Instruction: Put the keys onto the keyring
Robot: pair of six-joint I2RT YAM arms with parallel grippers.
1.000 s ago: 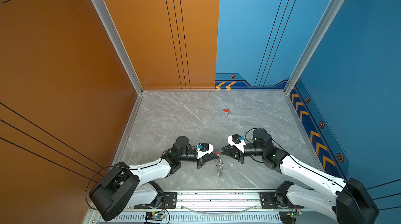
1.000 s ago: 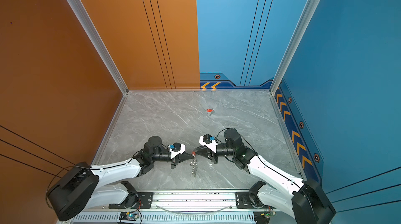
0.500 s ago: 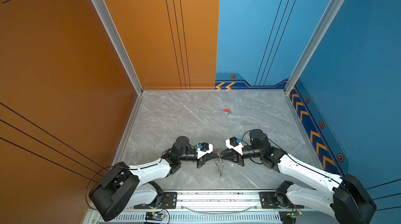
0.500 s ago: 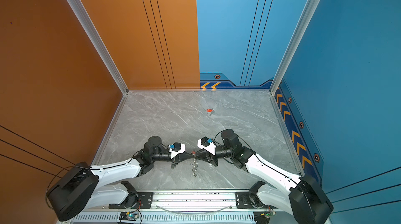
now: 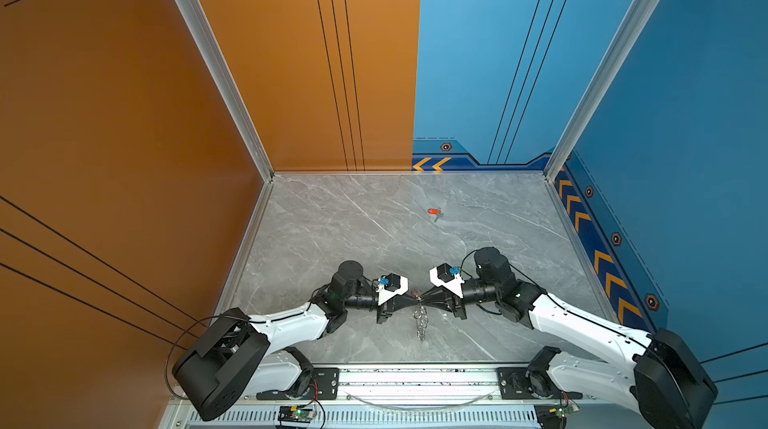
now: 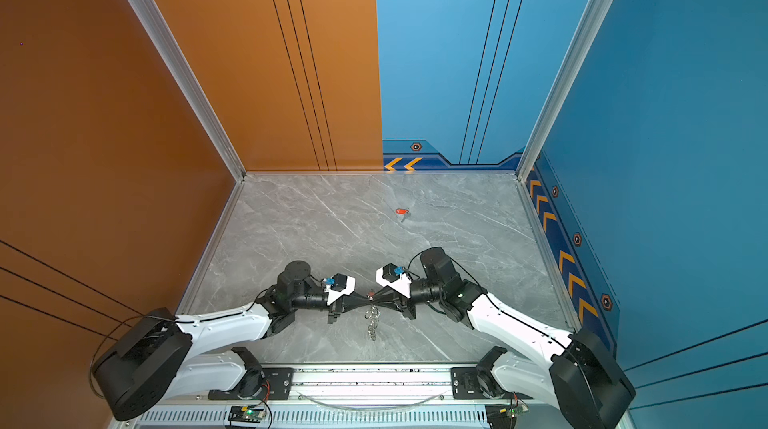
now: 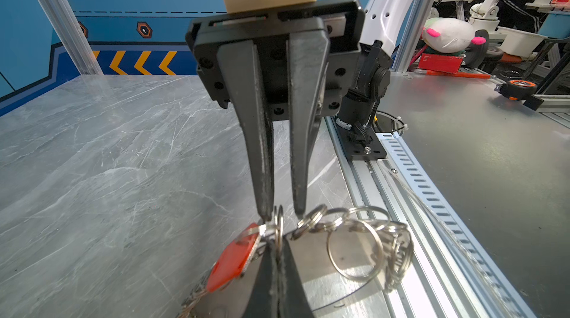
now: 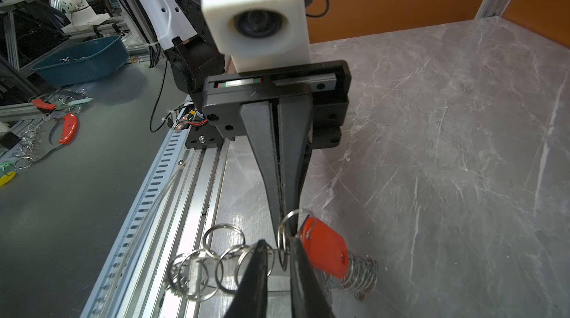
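Currently your two grippers meet tip to tip over the table [image 5: 332, 240], a short way in from the front rail [image 5: 415, 377].

- Your left gripper [image 5: 412, 301] has its fingers pressed together. They pinch one split ring [image 7: 279, 227] of the keyring [image 5: 419, 320], and the ring stands edge-on.
- The rest of the keyring trails from that split ring toward the rail as a chain of silver rings, ending short of it. It shows in both top views [image 6: 373, 323].
- Your right gripper [image 7: 282, 213] has its fingers [image 7: 262, 162] spread only slightly, with a narrow gap between them. The tips sit on either side of the split ring.
- The near key [image 8: 324, 248] shows mainly its orange tag. It hangs at the split ring, on the side away from the rail. A thin wire loop passes through the tag's hole, but from this angle you cannot tell whether that loop is on the split ring itself.
- A wire coil [image 8: 361, 270] hangs in the air just beside the near key, farther from the rail.
- The far key [image 5: 433, 211] lies alone on the table with its orange tag up. It is much farther from the rail than either gripper and well apart from both.
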